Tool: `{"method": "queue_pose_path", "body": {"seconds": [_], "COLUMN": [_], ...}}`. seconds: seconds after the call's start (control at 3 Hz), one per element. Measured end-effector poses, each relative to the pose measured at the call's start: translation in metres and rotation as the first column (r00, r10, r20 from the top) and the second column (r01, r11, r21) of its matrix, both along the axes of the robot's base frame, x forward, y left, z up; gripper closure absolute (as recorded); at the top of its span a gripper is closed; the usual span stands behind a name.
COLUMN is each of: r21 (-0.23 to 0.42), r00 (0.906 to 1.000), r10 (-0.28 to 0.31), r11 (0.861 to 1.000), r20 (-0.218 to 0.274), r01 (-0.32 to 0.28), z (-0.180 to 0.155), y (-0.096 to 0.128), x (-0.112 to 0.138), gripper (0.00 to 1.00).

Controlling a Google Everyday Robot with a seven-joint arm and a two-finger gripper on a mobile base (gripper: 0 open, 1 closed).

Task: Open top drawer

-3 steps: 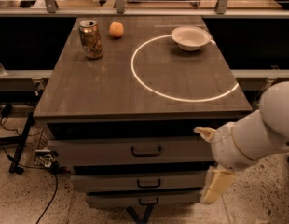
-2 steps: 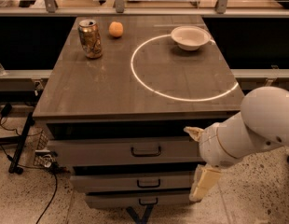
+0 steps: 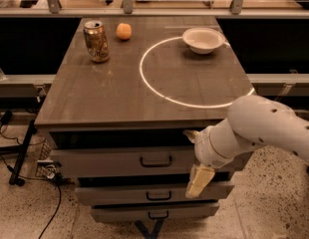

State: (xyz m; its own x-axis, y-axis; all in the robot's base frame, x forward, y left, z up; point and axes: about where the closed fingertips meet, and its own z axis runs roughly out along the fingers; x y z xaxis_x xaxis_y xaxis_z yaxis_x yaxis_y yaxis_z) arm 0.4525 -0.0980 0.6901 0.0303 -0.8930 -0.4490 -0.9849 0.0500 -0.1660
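The top drawer (image 3: 104,162) is the widest grey front under the dark tabletop, with a dark pull handle (image 3: 156,161) at its centre. It looks pushed in, with a dark gap above it. My gripper (image 3: 195,157) is in front of the drawer's right part, just right of the handle. It is open: one cream finger tip (image 3: 190,133) points up by the drawer's top edge, the other finger (image 3: 199,181) hangs down over the middle drawer. The white arm reaches in from the right.
Below are a middle drawer (image 3: 119,193) and a narrow bottom drawer (image 3: 119,214). On the tabletop (image 3: 94,98) stand a can (image 3: 96,41), an orange (image 3: 124,31) and a white bowl (image 3: 203,39). Cables (image 3: 25,158) lie on the floor at left.
My arm and gripper have moved left across the drawer fronts, closer to the top drawer's handle. The drawers and the things on the table have not moved.
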Motion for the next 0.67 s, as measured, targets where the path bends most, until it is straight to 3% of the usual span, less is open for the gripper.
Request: {"method": "queue_pose_path", "body": {"seconds": [0.33, 0.67], "r21": [-0.015, -0.021], "r00": [0.999, 0.9981], "r10": [-0.022, -0.036], "r11": [1.0, 0.999], "r20": [-0.039, -0.05], "r01": [0.021, 0.035], "z": [-0.0303, -0.0318], "y": [-0.0052, -0.0123], "x": [0.0043, 0.0013], "gripper": [0.25, 0.56]}}
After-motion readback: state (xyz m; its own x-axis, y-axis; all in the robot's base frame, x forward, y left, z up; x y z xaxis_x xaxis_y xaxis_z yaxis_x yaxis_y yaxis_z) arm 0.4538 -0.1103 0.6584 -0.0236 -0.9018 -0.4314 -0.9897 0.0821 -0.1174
